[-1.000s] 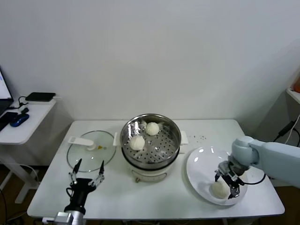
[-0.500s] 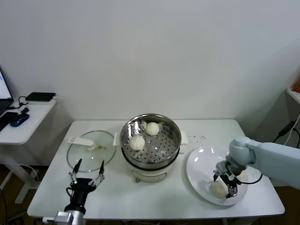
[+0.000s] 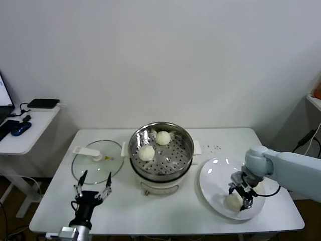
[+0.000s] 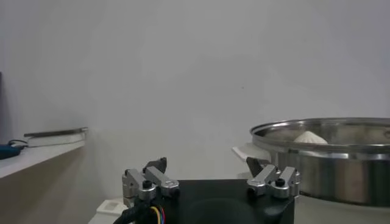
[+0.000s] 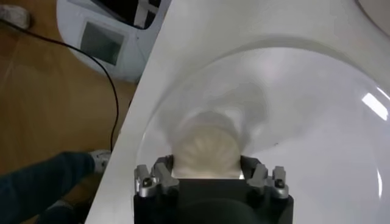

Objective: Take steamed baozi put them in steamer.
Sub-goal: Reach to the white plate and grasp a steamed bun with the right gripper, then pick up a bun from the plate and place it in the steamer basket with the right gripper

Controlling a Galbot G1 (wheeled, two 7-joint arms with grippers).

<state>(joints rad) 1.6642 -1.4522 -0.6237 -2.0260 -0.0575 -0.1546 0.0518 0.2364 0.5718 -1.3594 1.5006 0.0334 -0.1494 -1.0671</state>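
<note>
A white worktop [image 3: 165, 211] stands by a plain white wall, with the shiny steamer [image 3: 161, 150] in the middle — two steamed baozi [image 3: 147, 152] already sit on its holey tray — a glass lid [image 3: 98, 161] beside it and a big white plate [image 3: 215, 173] on the robot's right. The right gripper [image 3: 239, 197] is down on the plate with its jaws snug around a third baozi [image 5: 205, 151], so I think the job now is to squeeze softly — just enough not to squash the bun — then lift it straight up before carrying it over the steamer's rim. The left gripper [image 3: 93, 187] waits near the front edge by the lid, jaws spread wide and holding nothing.
</note>
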